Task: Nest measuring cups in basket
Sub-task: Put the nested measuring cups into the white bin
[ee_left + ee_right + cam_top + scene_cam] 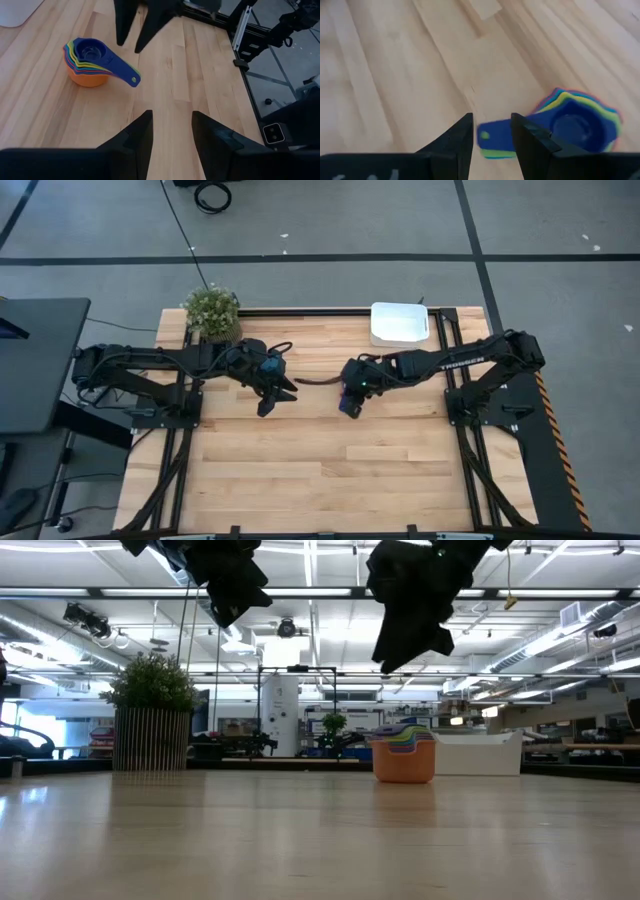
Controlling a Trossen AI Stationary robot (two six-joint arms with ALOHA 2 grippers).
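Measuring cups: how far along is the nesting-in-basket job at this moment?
Done: the measuring cups already sit nested in one stack on the table. In hand: nothing; the left gripper and right gripper both hang open above the table, holding no cup. Left: the stack is not in the basket, which stands apart at the table's far edge.

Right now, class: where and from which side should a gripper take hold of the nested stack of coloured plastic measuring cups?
Probably by the flat blue handles of the nested stack of coloured plastic measuring cups: they jut sideways clear of the round bowls, so jaws coming from above could close across them.
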